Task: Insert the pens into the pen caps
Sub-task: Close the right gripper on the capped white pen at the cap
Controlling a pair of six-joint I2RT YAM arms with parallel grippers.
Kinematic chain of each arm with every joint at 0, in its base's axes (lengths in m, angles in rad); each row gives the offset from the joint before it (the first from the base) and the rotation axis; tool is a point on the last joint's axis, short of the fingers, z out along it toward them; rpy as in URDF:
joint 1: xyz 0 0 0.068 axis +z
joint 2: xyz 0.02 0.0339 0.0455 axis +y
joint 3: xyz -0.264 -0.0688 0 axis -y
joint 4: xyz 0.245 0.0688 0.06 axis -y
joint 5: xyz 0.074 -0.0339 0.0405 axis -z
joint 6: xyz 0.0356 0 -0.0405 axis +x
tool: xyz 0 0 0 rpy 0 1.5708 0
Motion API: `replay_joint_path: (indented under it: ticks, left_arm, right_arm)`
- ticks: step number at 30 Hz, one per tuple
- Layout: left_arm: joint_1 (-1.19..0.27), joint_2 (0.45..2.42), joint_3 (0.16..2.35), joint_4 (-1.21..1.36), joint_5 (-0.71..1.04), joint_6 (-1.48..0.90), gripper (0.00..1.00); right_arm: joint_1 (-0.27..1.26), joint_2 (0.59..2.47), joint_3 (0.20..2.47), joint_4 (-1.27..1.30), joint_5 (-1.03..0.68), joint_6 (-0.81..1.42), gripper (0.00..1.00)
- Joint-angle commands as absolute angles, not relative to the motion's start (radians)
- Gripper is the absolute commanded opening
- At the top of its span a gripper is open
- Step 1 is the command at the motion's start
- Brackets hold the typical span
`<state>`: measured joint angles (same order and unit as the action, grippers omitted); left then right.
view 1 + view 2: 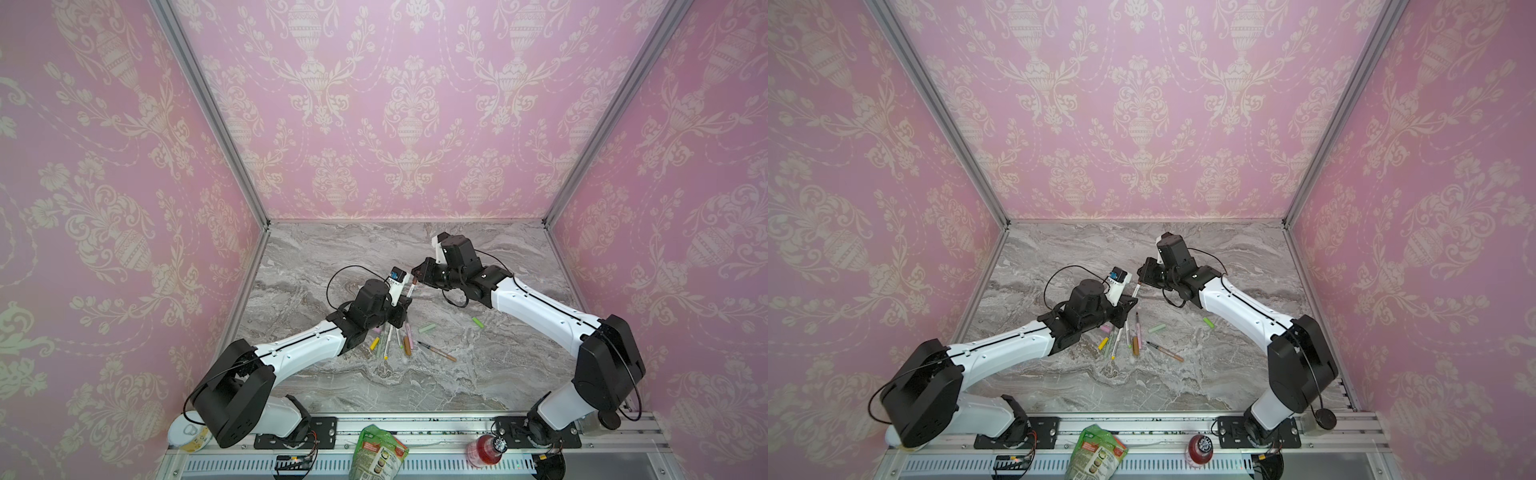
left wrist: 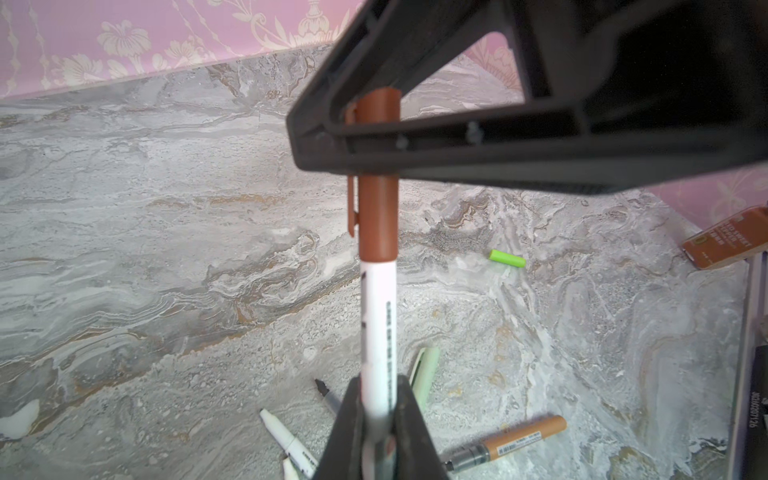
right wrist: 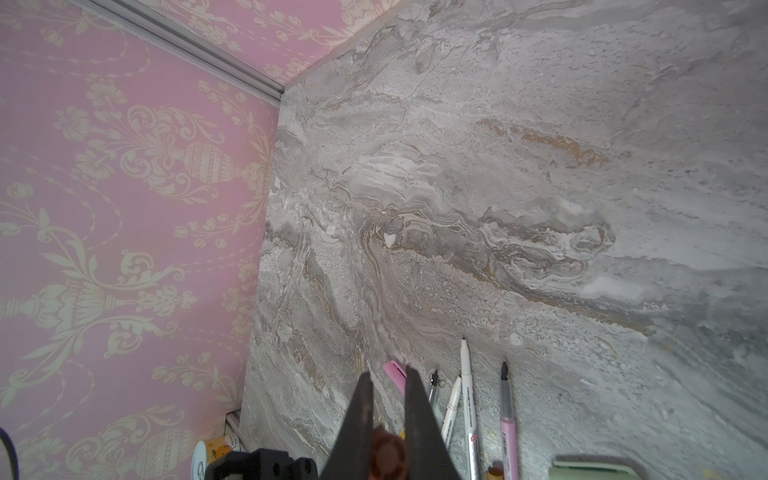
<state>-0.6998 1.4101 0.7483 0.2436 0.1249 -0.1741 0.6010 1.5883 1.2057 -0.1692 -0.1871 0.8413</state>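
Green snack pouch (image 1: 376,453) lies crumpled over the front aluminium rail (image 1: 436,430), with a red-capped bottle (image 1: 484,451) near the right arm's base. Past the rail is the marble table (image 1: 457,386): grey, veined, matt. An open strip runs along its near edge.

Mid-table, a loose cluster. A pink pen (image 3: 508,432) and white-barrelled pens (image 3: 467,399) lie fanned together, thin and round. A yellow cap (image 1: 375,343) and tan cap (image 1: 407,345) sit among them, and a pink cap (image 1: 377,330) lies close under the left arm. The tan pen (image 1: 438,352) lies slightly apart on the right. The pale green cap (image 1: 426,328) is just beyond, and the lime green cap (image 1: 478,322) sits alone, well apart, toward the right arm.

Above the cluster, the left gripper (image 1: 404,306) is clamped tight on the white pen (image 2: 376,324), a smooth barrel with a printed line, held off the table. The pen's far end sits inside the brown cap (image 2: 377,216), a stubby tube with a side clip. The cap is pinched between the closed fingers of the right gripper (image 1: 417,272).

Behind, open marble runs to the back edge, where it meets pink damask walls (image 1: 407,124) and aluminium corner posts (image 1: 208,112).
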Motion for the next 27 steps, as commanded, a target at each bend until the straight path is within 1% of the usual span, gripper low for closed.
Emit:
replay_joint_path:
  ticks: [1, 8, 9, 12, 16, 18, 20, 22, 25, 27]
  left_arm:
    - [-0.674, 1.387, 0.936, 0.690, 0.090, -0.095, 0.00]
    - [-0.674, 1.377, 0.913, 0.696, 0.091, -0.090, 0.00]
    - [-0.674, 1.372, 0.905, 0.681, 0.090, -0.095, 0.00]
    - [-0.674, 1.356, 0.876, 0.625, 0.100, -0.127, 0.00]
    - [-0.674, 1.330, 0.794, 0.570, 0.101, -0.227, 0.00]
    - [-0.675, 1.320, 0.758, 0.540, 0.116, -0.278, 0.00]
    - [-0.676, 1.314, 0.739, 0.499, 0.139, -0.338, 0.00]
    - [-0.675, 1.315, 0.724, 0.456, 0.176, -0.389, 0.00]
    - [-0.676, 1.314, 0.704, 0.427, 0.213, -0.462, 0.00]
    - [-0.675, 1.312, 0.704, 0.424, 0.214, -0.505, 0.00]
  right_arm:
    - [0.755, 1.641, 1.123, -0.383, -0.486, 0.902, 0.00]
    - [0.739, 1.662, 1.166, -0.399, -0.488, 0.890, 0.00]
    - [0.729, 1.660, 1.208, -0.399, -0.490, 0.889, 0.00]
    - [0.682, 1.638, 1.247, -0.353, -0.507, 0.896, 0.00]
    - [0.598, 1.586, 1.344, -0.295, -0.501, 0.889, 0.01]
    - [0.560, 1.569, 1.414, -0.308, -0.489, 0.859, 0.10]
    - [0.530, 1.554, 1.472, -0.330, -0.475, 0.826, 0.24]
    - [0.510, 1.543, 1.519, -0.356, -0.473, 0.784, 0.35]
    - [0.505, 1.535, 1.544, -0.414, -0.456, 0.729, 0.45]
    - [0.505, 1.528, 1.522, -0.420, -0.460, 0.720, 0.47]
